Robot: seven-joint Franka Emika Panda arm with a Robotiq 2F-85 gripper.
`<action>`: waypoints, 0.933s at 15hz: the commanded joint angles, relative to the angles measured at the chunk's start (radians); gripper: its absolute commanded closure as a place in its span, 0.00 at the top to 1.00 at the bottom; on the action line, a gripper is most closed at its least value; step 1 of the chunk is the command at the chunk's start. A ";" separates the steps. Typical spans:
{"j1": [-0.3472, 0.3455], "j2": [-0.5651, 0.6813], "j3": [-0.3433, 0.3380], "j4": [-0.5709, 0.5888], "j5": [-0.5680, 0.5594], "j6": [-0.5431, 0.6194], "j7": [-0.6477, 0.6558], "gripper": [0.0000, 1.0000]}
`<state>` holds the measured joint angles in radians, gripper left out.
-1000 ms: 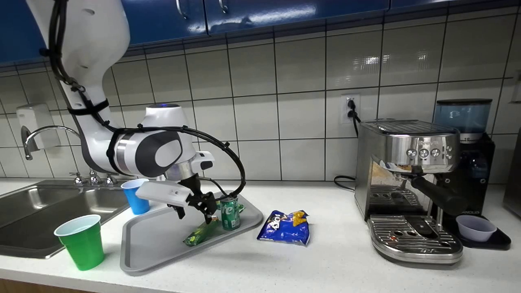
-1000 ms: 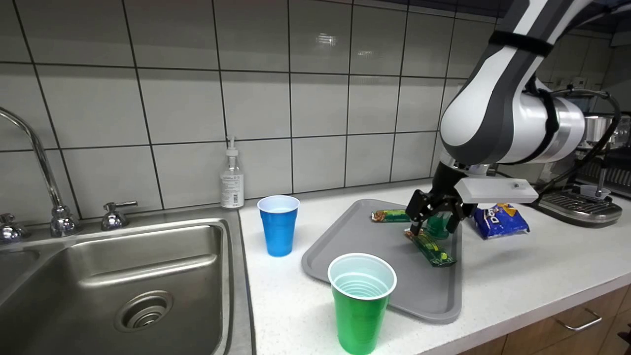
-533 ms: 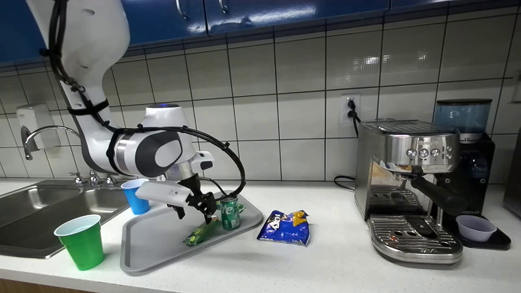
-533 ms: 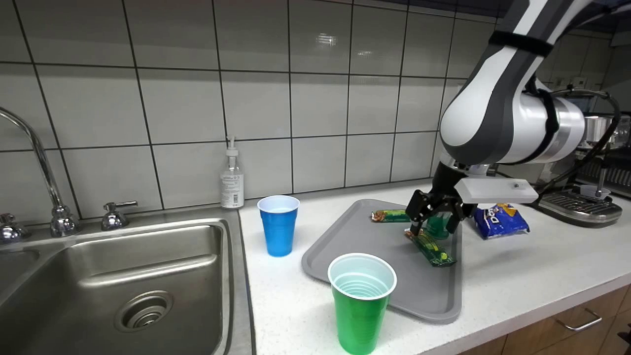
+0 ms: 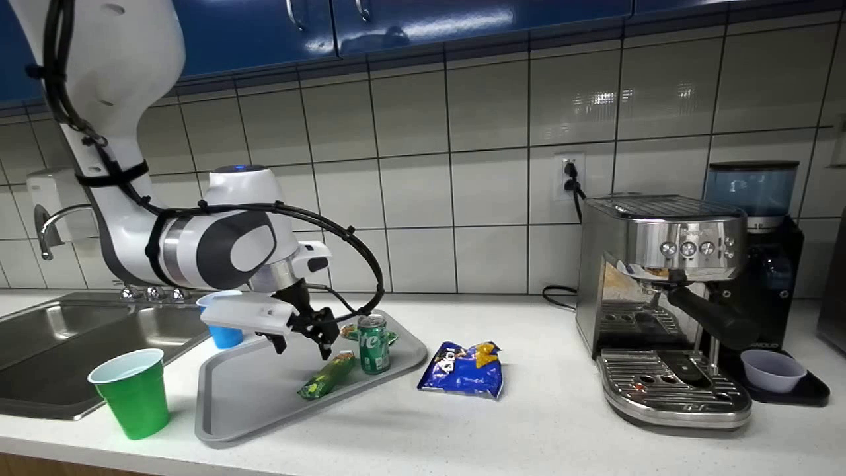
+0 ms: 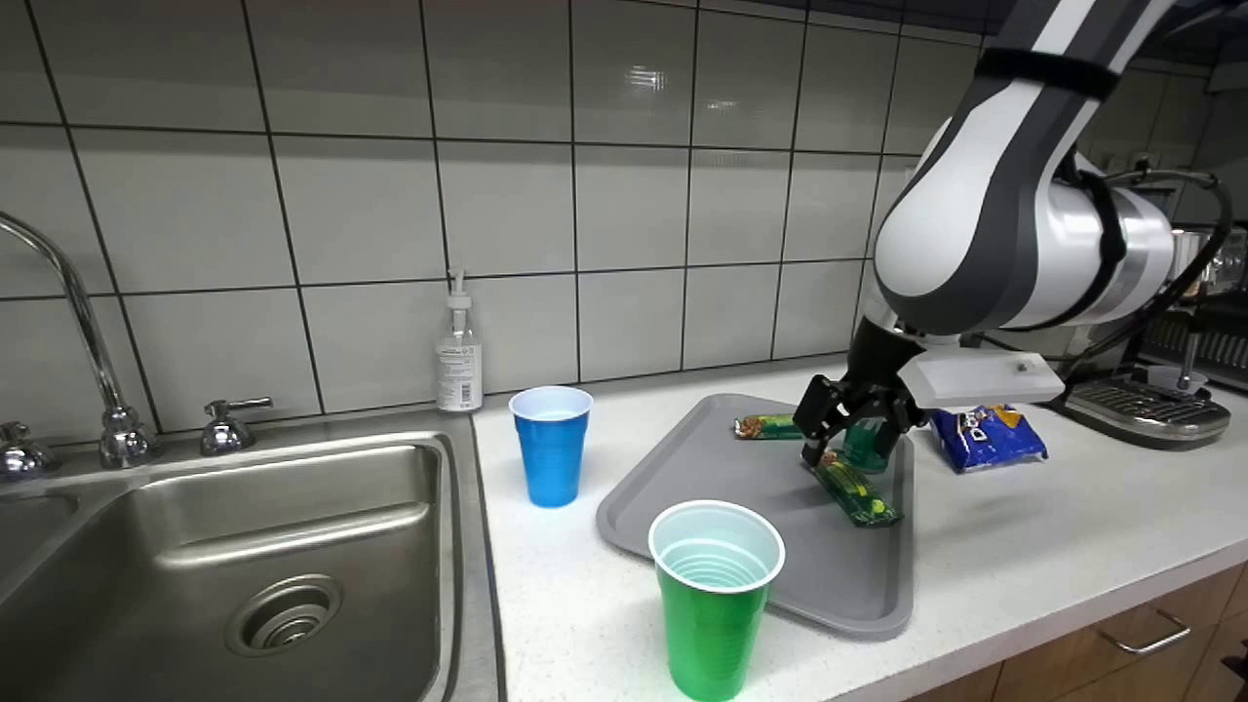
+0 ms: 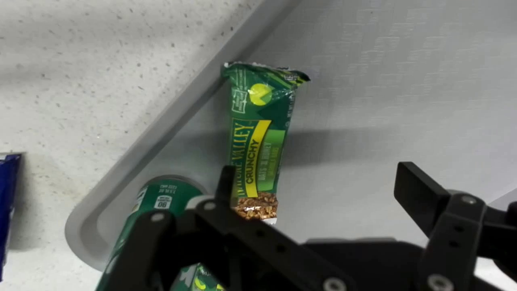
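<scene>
Granola bar [image 7: 258, 133] lies below the claw [image 5: 302, 349], which points down, spread wide, from the bent arm [image 5: 125, 225].

Glossy dark-green rectangular granola-bar wrapper [image 7: 260, 141]: yellow circle, slanted yellow band, lighter-green panel, brown oat print at one end. Second glossy green bar wrapper [image 6: 770, 426]: brown end. Green cylindrical metal can [image 5: 375, 349]: white lettering. Flat grey plastic tray [image 7: 404, 101]: fine woven-look pattern. Blue foil chip bag [image 5: 462, 370]: white letters, gold chip print. Tapered green plastic cup [image 6: 715, 634], tapered blue plastic cup [image 6: 552, 453]: both whitish inside. White stone-look countertop [image 7: 72, 72]: dark flecks. Black two-fingered gripper [image 7: 317, 178]: mostly plain black.
</scene>
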<state>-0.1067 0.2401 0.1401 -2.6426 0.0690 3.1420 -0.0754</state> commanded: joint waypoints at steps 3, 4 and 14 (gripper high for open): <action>0.084 -0.147 -0.075 -0.107 -0.062 0.000 0.006 1.00; 0.094 -0.170 -0.087 -0.122 -0.077 0.000 0.001 1.00; 0.177 -0.270 -0.051 -0.131 -0.115 -0.039 0.000 1.00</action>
<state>0.0437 0.0186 0.0704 -2.7747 -0.0354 3.1445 -0.0772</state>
